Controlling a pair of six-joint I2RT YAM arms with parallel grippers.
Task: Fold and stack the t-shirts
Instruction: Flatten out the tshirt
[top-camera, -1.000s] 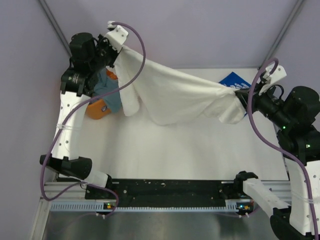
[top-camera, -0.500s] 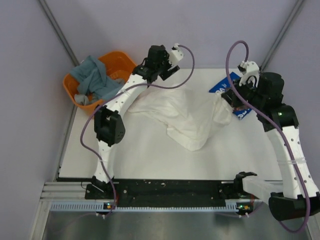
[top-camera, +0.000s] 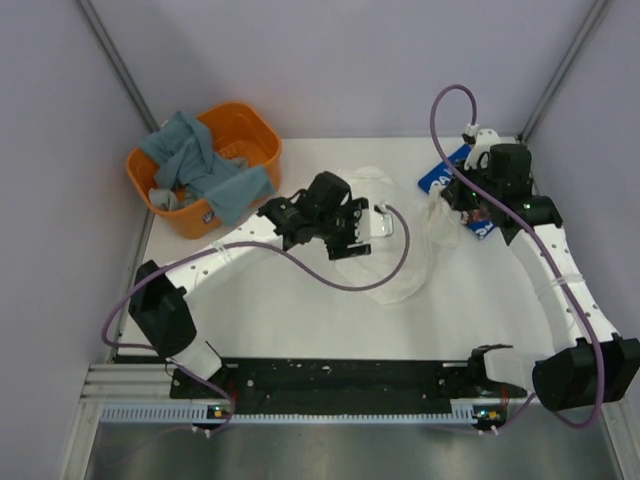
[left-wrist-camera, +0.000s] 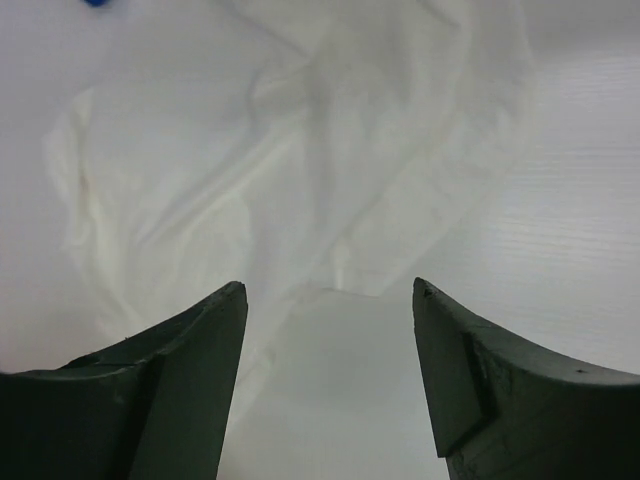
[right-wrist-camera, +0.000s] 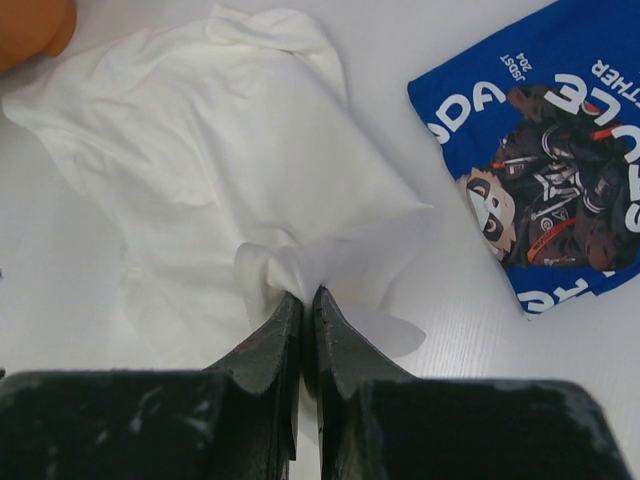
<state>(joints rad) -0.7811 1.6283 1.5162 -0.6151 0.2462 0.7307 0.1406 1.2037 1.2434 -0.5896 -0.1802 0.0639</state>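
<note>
The white t-shirt (top-camera: 398, 278) lies crumpled on the middle of the table; no print shows on it. My left gripper (top-camera: 350, 235) hovers over its left part, open, with nothing between the fingers (left-wrist-camera: 200, 350); in the left wrist view the white t-shirt (left-wrist-camera: 300, 150) lies just ahead. My right gripper (top-camera: 455, 207) is shut on a bunched corner of the white t-shirt (right-wrist-camera: 220, 130), pinched at the fingertips (right-wrist-camera: 308, 292). The folded blue t-shirt (right-wrist-camera: 540, 180) with white lettering lies flat at the back right (top-camera: 448, 172), partly under the right arm.
An orange basket (top-camera: 262, 128) with grey-blue cloths (top-camera: 200, 165) stands at the back left corner. Its edge (right-wrist-camera: 30, 25) shows in the right wrist view. Purple cables loop over both arms. Walls close the table at the back and sides.
My left gripper has opened and let go of the white t-shirt, which dropped onto the table. The left arm swung from the back left to the centre. The right gripper came inward, still holding its corner.
</note>
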